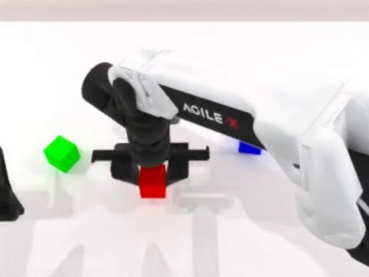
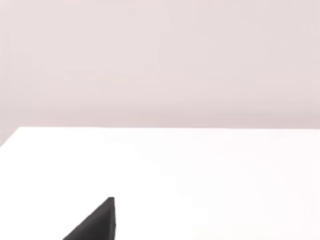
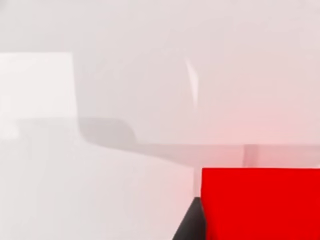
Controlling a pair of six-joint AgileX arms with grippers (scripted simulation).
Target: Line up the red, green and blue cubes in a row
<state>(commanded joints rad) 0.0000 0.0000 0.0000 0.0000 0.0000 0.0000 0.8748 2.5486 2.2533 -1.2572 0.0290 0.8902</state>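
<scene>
Cubes number three, one of each colour: red cube [image 1: 153, 181] mid-table, green cube [image 1: 61, 153] well to its left, blue cube [image 1: 249, 148] to its right, half hidden under the arm. Right gripper [image 1: 151, 173] stands over the red cube, touching it; whether it grips, I cannot tell. Left gripper [image 1: 8, 196] sits parked at the left edge.

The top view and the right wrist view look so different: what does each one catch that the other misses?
Only the top view shows the green cube on the table's left, the blue cube peeking from under the right arm, and the parked left arm at the left edge. Only the right wrist view shows a black finger pressed against the cube's side, seen from up close. Both show the red cube at the right gripper and the white table.
</scene>
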